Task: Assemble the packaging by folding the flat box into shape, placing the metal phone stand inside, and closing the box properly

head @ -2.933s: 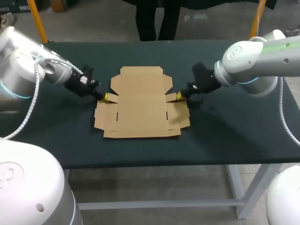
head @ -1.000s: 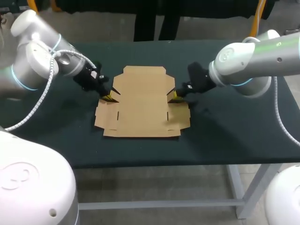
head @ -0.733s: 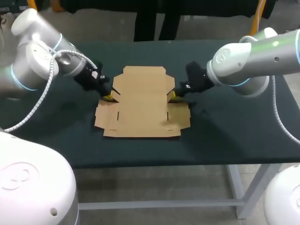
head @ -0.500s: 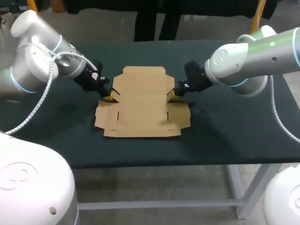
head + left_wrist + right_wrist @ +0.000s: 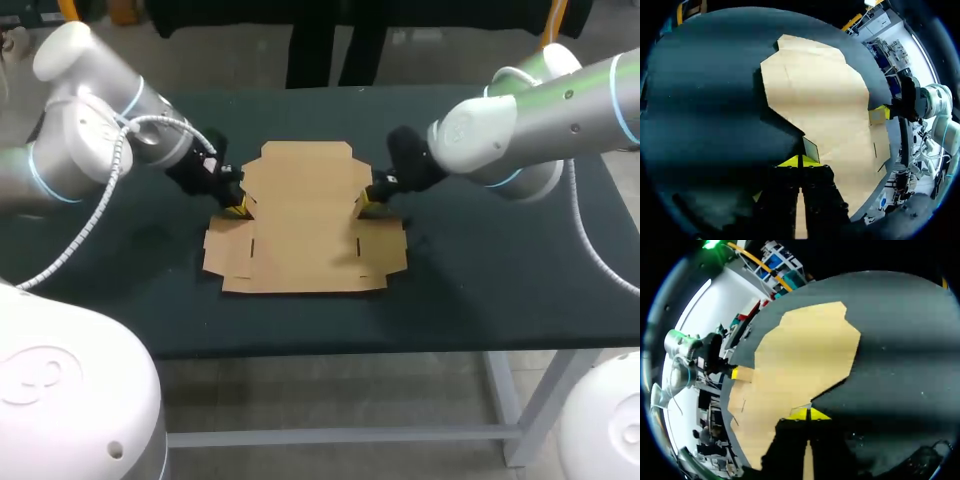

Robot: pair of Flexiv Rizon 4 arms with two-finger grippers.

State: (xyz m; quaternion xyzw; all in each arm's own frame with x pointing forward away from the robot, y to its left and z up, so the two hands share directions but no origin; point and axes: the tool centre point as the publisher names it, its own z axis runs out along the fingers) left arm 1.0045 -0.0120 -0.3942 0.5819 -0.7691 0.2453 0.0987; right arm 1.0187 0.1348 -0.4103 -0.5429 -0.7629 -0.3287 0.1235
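The brown cardboard box (image 5: 300, 215) lies unfolded and mostly flat in the middle of the dark table. My left gripper (image 5: 238, 207) is shut on the small flap at the box's left edge (image 5: 811, 148), which is tipped up. My right gripper (image 5: 367, 198) is shut on the matching flap at the right edge. In the left wrist view my gripper (image 5: 800, 161) has its yellow tips together at the cardboard (image 5: 825, 100), with the other gripper (image 5: 880, 114) across the sheet. The right wrist view shows its gripper (image 5: 807, 413) at the sheet (image 5: 795, 355). No metal phone stand is in view.
The dark table (image 5: 480, 270) spreads out around the box on every side, with its front edge close below the cardboard. Nothing else stands on it.
Both grippers have edged slightly inward toward the box's middle, bringing the side flaps with them. Both arms have shifted a little toward the table's far side.
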